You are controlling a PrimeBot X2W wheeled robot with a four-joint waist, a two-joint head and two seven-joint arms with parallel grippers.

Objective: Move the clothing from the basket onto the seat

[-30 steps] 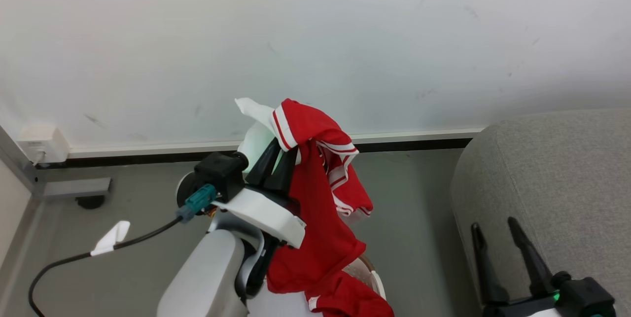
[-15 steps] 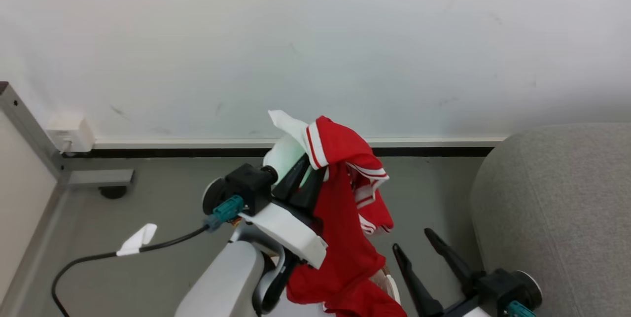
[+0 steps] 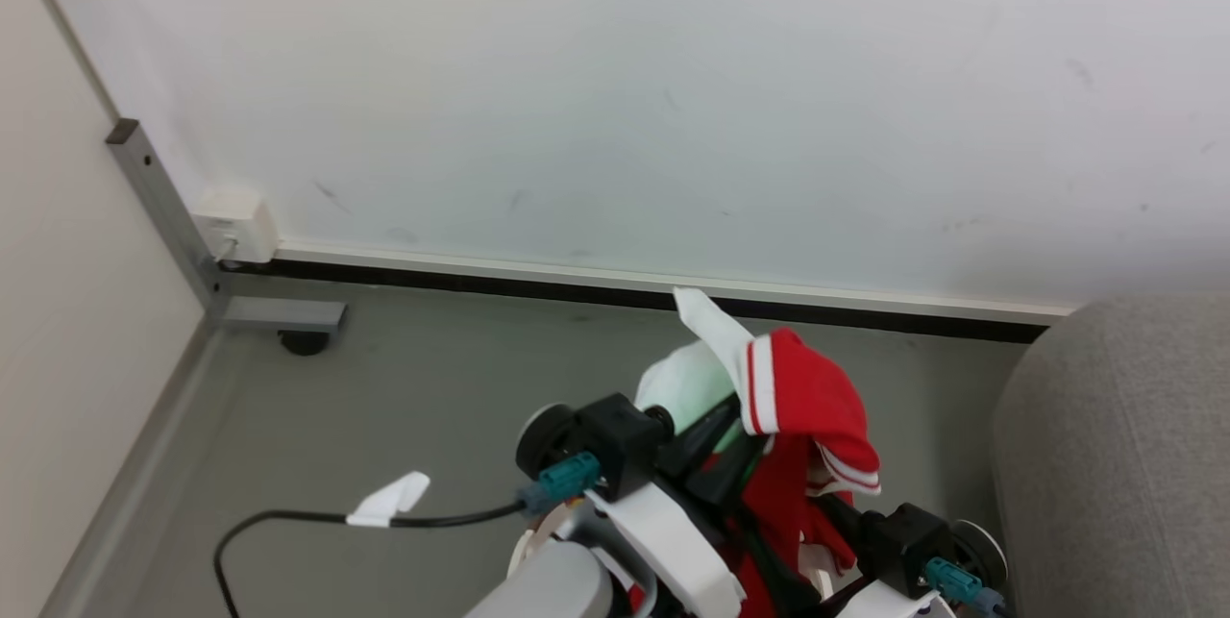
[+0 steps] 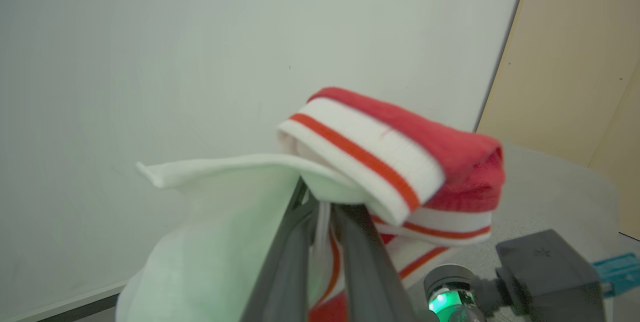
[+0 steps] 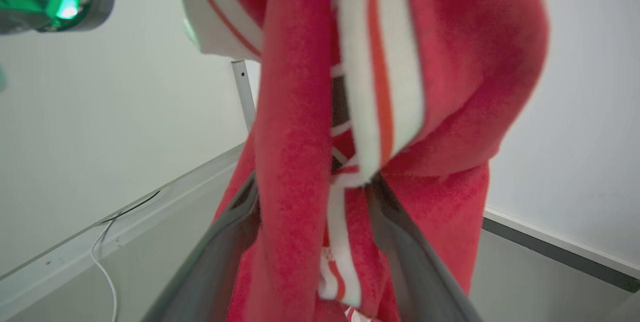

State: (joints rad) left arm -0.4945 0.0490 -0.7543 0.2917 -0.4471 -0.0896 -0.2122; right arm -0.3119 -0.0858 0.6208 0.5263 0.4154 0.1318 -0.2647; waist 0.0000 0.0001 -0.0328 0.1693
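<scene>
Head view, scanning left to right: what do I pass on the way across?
white wall box → grey bracket → white tape tag → red-and-white garment → grey seat

I count one red garment (image 3: 812,397) with white-and-red striped bands. There is one white piece of cloth (image 3: 687,387) against it, and I cannot tell whether that is a separate garment. My tools number two: the left tool (image 4: 320,207) and the right tool (image 5: 315,182). I see two teal connectors (image 3: 567,479), one behind each tool. One black cable (image 3: 288,517) hangs from the left tool, carrying one white tag (image 3: 389,500). There is one light grey seat (image 3: 1115,445). By the wall I count one white wall box (image 3: 235,224) and one grey metal post (image 3: 159,205).
</scene>
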